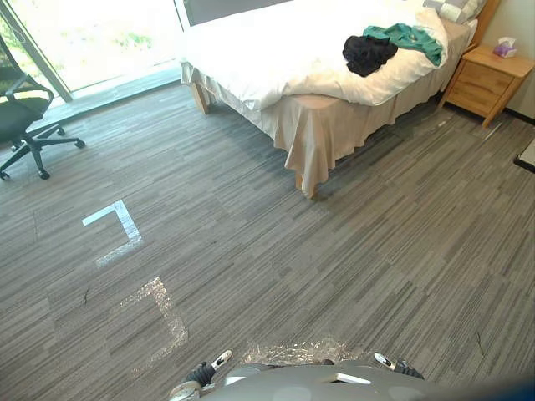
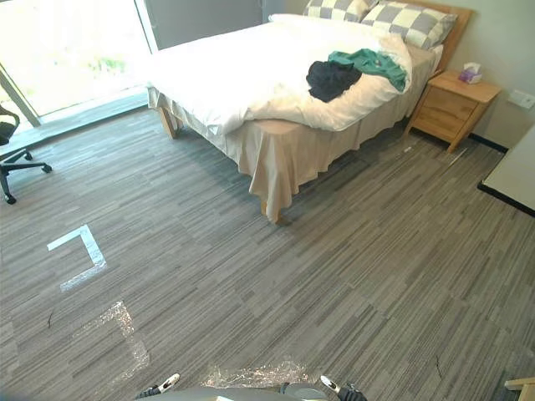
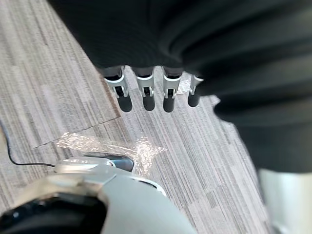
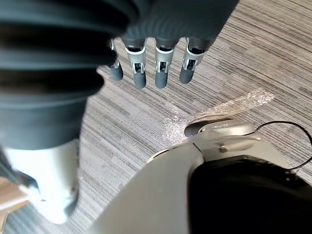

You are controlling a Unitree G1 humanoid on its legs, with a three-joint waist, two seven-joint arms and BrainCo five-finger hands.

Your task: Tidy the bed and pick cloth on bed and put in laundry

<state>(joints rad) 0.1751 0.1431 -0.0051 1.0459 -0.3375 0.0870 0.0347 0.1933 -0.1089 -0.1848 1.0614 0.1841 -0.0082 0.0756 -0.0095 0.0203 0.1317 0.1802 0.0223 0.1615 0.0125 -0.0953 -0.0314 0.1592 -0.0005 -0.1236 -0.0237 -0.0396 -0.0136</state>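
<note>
- Both hands idle, low over the carpet: left hand has its fingers hanging straight and relaxed, nothing in them. Right hand is the same, loose and empty.
- Task items sit far right on the bed: a black cloth in a crumpled heap, touching a green cloth spread just behind it. Both lie close to the bed's right edge, just short of the checkered pillows.
- The white duvet is soft and puffy, rumpled and slumped over the near-right side. The beige bed skirt hangs in loose folds to the floor.
- Risk: the two cloths overlap, so grabbing one may drag the other off the edge.
- Risk: limp fabric on a soft duvet means curling fingers could pinch the duvet too and pull it further askew.
- Risk: the wooden nightstand, boxy with a tissue box on top, sits just right of the bed. The approach lane there looks tight, so an elbow could clip it.
- Risk: the skirt at the near corner could snag during the walk-up.
- Office chair is far left, and the tape marks are near left. Both are well off the path.
- Cannot tell where the laundry drop-off is.
</note>
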